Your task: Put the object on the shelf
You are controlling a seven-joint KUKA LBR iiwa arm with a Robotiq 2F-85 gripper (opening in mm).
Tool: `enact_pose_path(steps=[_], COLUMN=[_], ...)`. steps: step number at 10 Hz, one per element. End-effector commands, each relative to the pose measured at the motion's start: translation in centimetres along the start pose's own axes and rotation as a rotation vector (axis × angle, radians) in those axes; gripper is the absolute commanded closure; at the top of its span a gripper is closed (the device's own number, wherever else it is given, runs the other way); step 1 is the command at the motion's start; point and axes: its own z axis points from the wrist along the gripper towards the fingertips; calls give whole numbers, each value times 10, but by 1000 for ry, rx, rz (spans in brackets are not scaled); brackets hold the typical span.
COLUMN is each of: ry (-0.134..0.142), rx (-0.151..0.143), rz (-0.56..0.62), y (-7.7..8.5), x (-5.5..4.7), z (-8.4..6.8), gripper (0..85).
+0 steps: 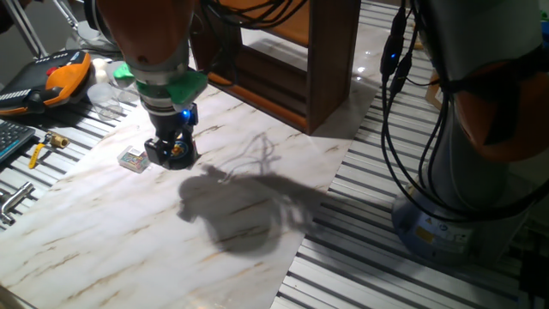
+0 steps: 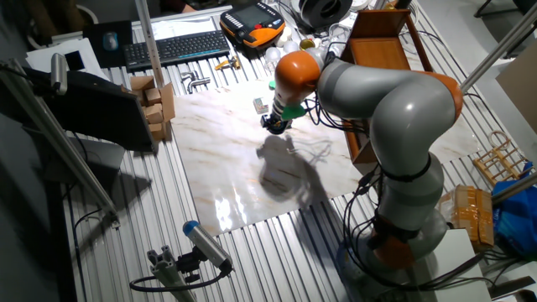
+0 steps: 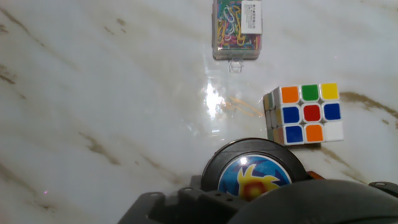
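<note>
The black disc point(image 3: 255, 174) with a blue, yellow and orange emblem sits at the bottom of the hand view, partly covered by the hand's body. In one fixed view my gripper point(image 1: 171, 151) is low over the marble board, its black fingers closed around the disc point(image 1: 177, 149). It also shows in the other fixed view point(image 2: 275, 124). The dark brown wooden shelf point(image 1: 330, 69) stands behind and to the right of the gripper, also in the other fixed view point(image 2: 377, 42).
A Rubik's cube point(image 3: 308, 113) lies just right of the disc. A small clear box of coloured clips point(image 3: 237, 28) lies beyond it point(image 1: 133, 159). An orange-black pendant point(image 1: 64, 77), tools and a keyboard point(image 2: 176, 46) lie past the board's edge. Cables point(image 1: 395, 103) hang at the right.
</note>
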Motion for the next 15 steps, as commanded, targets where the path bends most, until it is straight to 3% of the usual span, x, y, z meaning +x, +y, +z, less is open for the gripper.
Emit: enact_pose_path(steps=[1, 7, 9, 11, 14, 15], ry=[3, 4, 4, -8, 29, 38], rx=[1, 7, -9, 3, 0, 13], rz=[0, -1, 17, 40, 39, 22], y=[1, 2, 2, 2, 2, 2], x=[-2, -5, -5, -5, -5, -5], z=[-3, -8, -8, -8, -8, -8], gripper=[850, 850, 850, 850, 850, 850])
